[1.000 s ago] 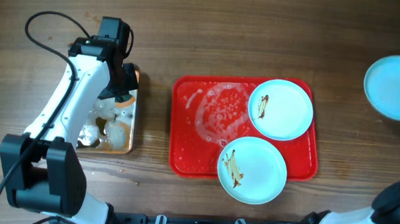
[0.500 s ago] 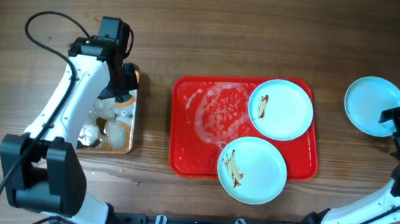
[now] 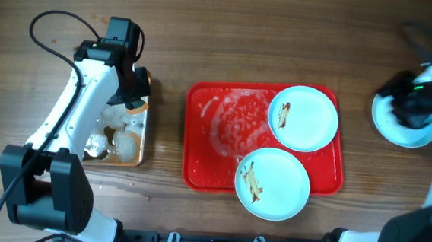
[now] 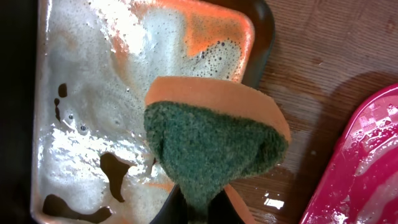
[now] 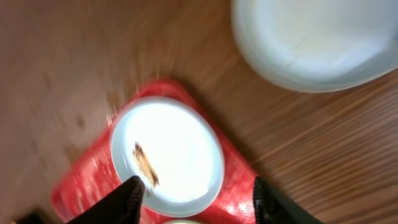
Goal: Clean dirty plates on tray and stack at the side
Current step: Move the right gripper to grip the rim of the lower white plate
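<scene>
The red tray (image 3: 214, 151) lies mid-table with two sauce-smeared plates on it, one at its back right (image 3: 303, 118) and one at its front (image 3: 273, 183). A third, clean plate (image 3: 407, 136) rests on the wood at the right, partly under my right gripper (image 3: 399, 103). In the right wrist view that gripper (image 5: 198, 199) is open and holds nothing; a dirty plate (image 5: 168, 155) lies ahead and the clean plate (image 5: 317, 43) is at the top. My left gripper (image 3: 134, 92) is shut on a green-and-orange sponge (image 4: 214, 137) above the metal tray (image 4: 93, 93).
The soapy metal tray (image 3: 120, 133) sits left of the red tray, with foam and dark puddles in it. Suds cover the bare left half of the red tray. The left arm's cable loops across the back left. The red tray's rim (image 4: 367, 168) shows beside the sponge.
The right gripper lowered the clean plate onto the table at the right, let go of it and swung back over it, its jaws now apart. The left arm has not moved.
</scene>
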